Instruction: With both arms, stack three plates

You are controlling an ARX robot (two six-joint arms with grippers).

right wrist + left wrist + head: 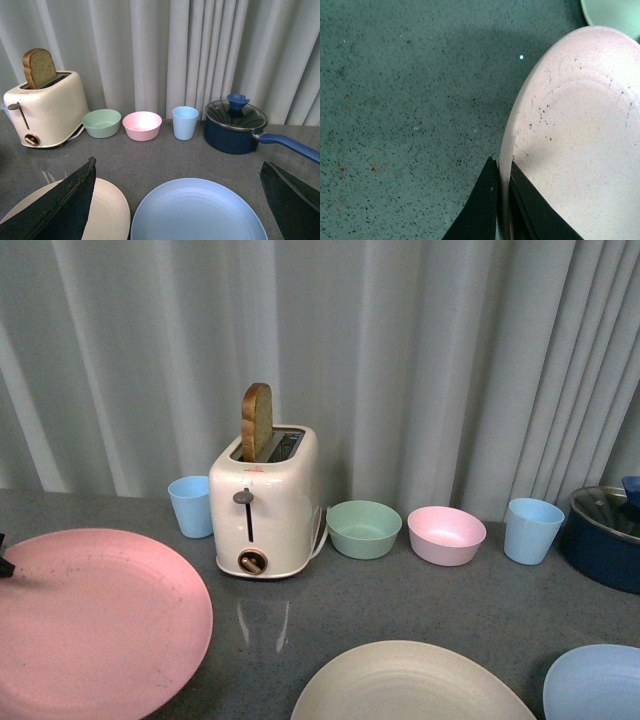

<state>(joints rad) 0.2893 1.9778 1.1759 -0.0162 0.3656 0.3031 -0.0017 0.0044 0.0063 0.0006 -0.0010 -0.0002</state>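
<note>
Desk (400, 590), grey and speckled, carries the cream and blue plates, none stacked yet. Pink plate (95, 625) is front-left of the toaster (265, 505). Cream plate (410, 685) is front-right of the toaster, near the pink one but apart from it. Blue plate (598, 685) is further right of the toaster, beside the cream one.

Left pincer (503, 172) is clenched on the pink plate's rim, one finger over and one under, at the edge farthest from the toaster. The plate is lifted off the desk.

Right pincer (177, 167) is released, fingers spread wide and gripping nothing. The blue plate lies straight ahead between them, the cream plate off on the toaster side.

Key relation: the cream plate lies between the two arms. From the left pincer's grip it is across the pink plate, toward the toaster's right. Left arm is nearer pink, right arm nearer blue, so cream is likely the base.
</note>
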